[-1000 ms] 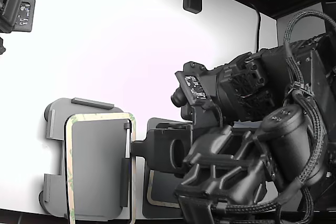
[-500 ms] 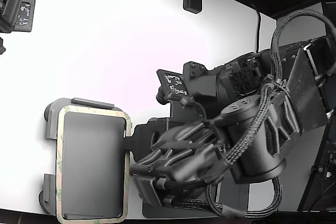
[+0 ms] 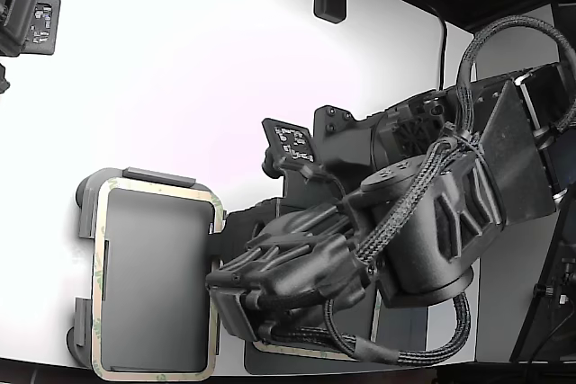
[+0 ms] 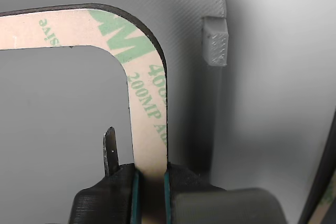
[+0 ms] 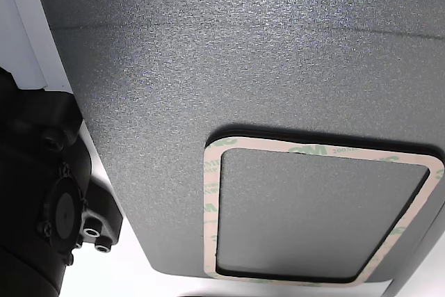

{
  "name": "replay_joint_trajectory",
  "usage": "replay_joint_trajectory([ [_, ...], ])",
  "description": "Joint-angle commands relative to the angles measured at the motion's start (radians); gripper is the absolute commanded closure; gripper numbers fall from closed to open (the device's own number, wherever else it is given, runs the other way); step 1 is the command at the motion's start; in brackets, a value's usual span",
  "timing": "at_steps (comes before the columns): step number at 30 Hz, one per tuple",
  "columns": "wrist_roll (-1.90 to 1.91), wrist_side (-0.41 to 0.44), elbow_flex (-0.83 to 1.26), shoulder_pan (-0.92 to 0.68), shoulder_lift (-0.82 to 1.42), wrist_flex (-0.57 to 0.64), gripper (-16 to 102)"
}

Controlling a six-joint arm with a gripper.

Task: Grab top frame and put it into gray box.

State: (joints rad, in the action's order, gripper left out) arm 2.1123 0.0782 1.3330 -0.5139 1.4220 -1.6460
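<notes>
Two lookalike frames were recorded. The top frame (image 3: 158, 278) — a thin tan-beige ring with rounded corners and faint green patches — was seen in the exterior view lying along the edges of the gray box (image 3: 85, 207), at that view's lower left. In the wrist view the same frame (image 4: 148, 103) showed green printed lettering on its strip, one rounded corner curving over the light gray tray floor (image 4: 58, 108). One side of the frame was pinched between the two fingers of the gripper (image 4: 149, 182), which was closed to the width of the strip; a teal lining was visible on the inner face of each finger (image 4: 135, 184). A small raised tab (image 4: 215, 40) of the box stood just beside the frame's corner. Whether the frame was resting fully on the box or was held slightly above it could not be told.

The second frame (image 5: 323, 217) was shown in the other view lying flat on a darker gray textured mat (image 5: 208, 53). In the exterior view the mat (image 3: 279, 359) lay beside the box under the black arm (image 3: 405, 222), all on a white table (image 3: 180, 69).
</notes>
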Motion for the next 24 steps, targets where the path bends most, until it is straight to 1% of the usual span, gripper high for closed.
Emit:
replay_joint_trajectory([
  [1,0.0,-0.006,-0.011,0.018,0.026,-0.011,99],
  [24,-0.014,-0.041,0.009,0.046,0.018,-0.006,99],
])
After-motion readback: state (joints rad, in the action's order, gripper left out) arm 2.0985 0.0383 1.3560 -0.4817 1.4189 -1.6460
